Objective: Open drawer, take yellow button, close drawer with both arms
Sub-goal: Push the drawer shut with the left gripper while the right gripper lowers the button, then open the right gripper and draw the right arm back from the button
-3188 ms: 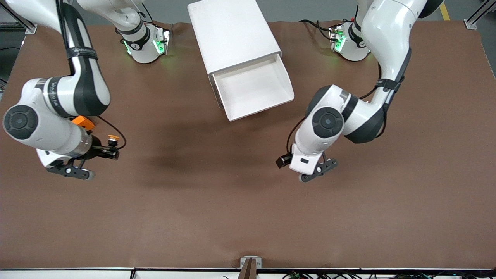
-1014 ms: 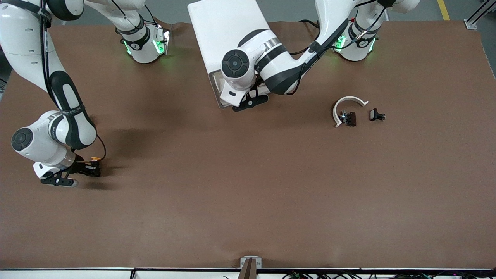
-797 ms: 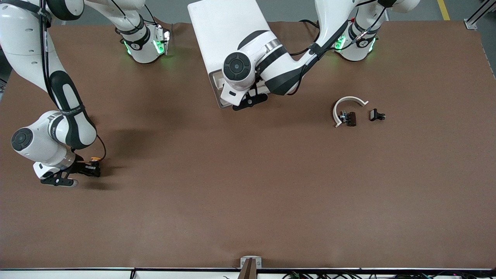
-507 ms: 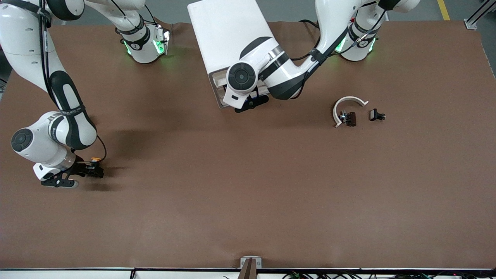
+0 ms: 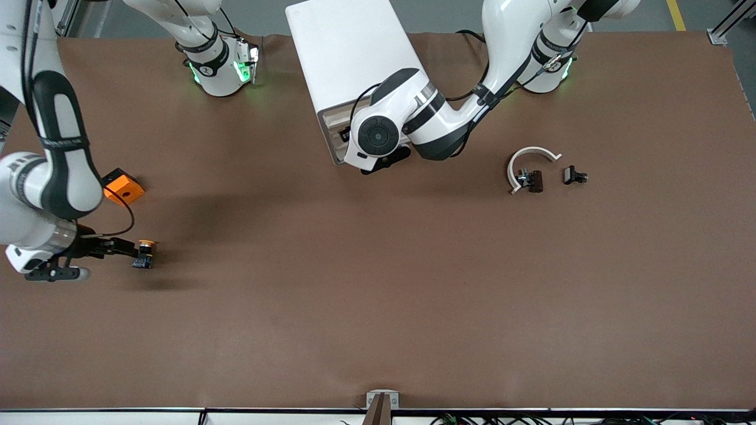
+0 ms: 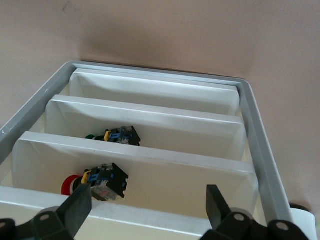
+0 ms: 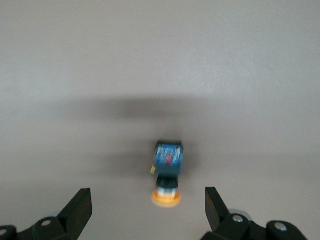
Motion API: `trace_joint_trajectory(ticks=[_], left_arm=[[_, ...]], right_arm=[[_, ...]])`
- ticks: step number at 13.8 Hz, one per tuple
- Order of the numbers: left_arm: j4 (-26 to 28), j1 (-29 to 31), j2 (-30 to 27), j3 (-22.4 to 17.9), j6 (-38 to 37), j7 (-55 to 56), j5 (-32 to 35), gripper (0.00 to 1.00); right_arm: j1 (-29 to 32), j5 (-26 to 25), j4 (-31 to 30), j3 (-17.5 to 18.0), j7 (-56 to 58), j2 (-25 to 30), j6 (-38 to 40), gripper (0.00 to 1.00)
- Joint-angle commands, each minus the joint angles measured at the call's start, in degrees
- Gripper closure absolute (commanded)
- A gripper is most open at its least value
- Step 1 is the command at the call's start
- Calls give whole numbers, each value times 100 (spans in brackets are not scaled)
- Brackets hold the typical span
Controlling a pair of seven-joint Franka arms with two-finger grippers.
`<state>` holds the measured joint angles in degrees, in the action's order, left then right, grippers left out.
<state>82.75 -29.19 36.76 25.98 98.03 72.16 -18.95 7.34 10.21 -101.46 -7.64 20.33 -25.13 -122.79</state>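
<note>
Brown matte table [image 5: 378, 283], grey floor past its edge by my bases. Button [image 5: 144, 254] lies on its side on the table, nearer the front camera than the orange block [image 5: 123, 189]: round orange cap, black body, bluish bit. My right end effector [image 5: 112, 248] just beside it, fingers apart, empty. My left end effector [image 6: 150, 212], fingers apart, at the cabinet [image 5: 354, 65] front; drawer [image 6: 145, 222] pushed in.

No legible text, label, brand or number anywhere; faint marking on right arm [image 5: 59, 141] band too small to read.
</note>
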Motion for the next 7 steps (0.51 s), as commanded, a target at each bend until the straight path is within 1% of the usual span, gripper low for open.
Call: trace_joint_trajectory(ticks=[1, 3, 4, 7], left_arm=[[-4, 27, 94, 74, -21, 88, -407, 0], [-4, 45, 95, 74, -21, 88, -416, 0], [-4, 71, 95, 74, -21, 96, -434, 0], [-4, 97, 103, 74, -21, 97, -425, 0]], right_arm=[[5, -45, 152, 43, -492, 551, 973, 0], [-170, -474, 423, 87, -1055, 833, 1693, 0], [-328, -607, 555, 87, -1292, 974, 2045, 0], [-645, -643, 785, 78, -1864, 1360, 2785, 0]])
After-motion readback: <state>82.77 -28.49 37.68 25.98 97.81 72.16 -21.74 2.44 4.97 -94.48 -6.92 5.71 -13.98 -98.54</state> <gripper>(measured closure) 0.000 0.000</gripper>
